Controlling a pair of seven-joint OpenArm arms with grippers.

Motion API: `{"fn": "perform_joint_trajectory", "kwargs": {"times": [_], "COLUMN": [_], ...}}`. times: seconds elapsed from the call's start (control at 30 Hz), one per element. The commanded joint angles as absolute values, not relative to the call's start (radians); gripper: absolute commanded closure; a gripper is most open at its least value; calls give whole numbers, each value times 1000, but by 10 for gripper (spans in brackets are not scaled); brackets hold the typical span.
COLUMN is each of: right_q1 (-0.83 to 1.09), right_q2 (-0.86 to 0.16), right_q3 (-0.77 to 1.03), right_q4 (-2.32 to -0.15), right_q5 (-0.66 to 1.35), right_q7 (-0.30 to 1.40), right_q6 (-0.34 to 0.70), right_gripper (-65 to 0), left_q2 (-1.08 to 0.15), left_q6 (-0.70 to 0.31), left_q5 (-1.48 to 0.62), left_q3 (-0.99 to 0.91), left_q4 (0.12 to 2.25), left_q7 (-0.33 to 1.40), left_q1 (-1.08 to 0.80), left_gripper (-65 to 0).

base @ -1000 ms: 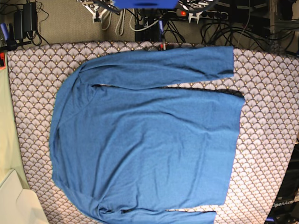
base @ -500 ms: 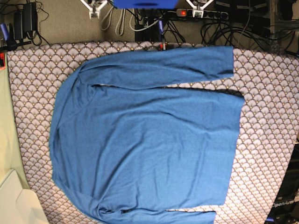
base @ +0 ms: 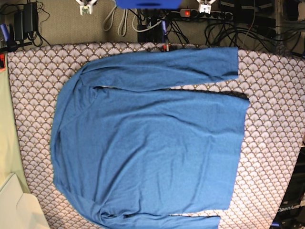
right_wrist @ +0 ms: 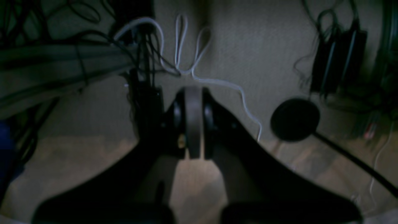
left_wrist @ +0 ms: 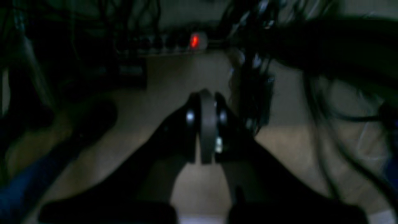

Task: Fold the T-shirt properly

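Both claws clenched on nothing: left claw and right claw with jaws pressed together, hanging over bare floor and cables beyond the worktop's far edge, well apart from the cloth. Barely seen in the base view, only pale tips at the top edge, right claw on that view's left, left claw on its right.

T-shirt spread flat across the middle of the worktop, neck toward the base view's left edge, hem toward its right. Far sleeve laid along the far edge, cuff toward the right. Near sleeve mostly cut off at the near edge, so cannot tell how it lies. Fabric fairly smooth, slight puckers at the near left shoulder.

Judged as the very start, no fold made yet. To do the first fold well: open both claws before coming down, pinch the far sleeve at shoulder and cuff together, lift just clear of the worktop, carry it over the body in one even sweep, keep the edge straight, avoid dragging the body along. Soft knit likely to stretch or bunch under an uneven pull.

No containers visible; pale object at the near left corner unclear.
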State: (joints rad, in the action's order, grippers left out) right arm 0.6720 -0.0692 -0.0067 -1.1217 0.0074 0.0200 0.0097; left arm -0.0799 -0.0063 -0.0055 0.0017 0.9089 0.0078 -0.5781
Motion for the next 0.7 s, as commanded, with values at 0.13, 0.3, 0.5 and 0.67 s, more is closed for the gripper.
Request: {"fn": "perform_joint_trajectory", "kwargs": {"times": [0.13,0.3,0.5,0.67], "right_q1": [779,857,918,995], "right_q2": [-94,-108,-127,-143], "right_q3": [1,1,2,4], "right_q4": [-1311,-1474,-1664,-1819], "right_q5": [12,13,13,13], "right_q7": [10,41,147,159], "right_q6": [5,5,5,7], "right_gripper": [0,0,0,0], "left_q2": [-99,-113,-116,-113], "left_q6": [4,8,10,10], "left_q5": [-8,-8,-8,-8], "left_q3": [-1,-2,-2,-35], "left_q4": [1136,1320,1515,1667], "left_q7": [8,8,8,8], "left_q1": [-719,-822,-924,-1007], "left_gripper": [-2,-2,-3,-4]}}
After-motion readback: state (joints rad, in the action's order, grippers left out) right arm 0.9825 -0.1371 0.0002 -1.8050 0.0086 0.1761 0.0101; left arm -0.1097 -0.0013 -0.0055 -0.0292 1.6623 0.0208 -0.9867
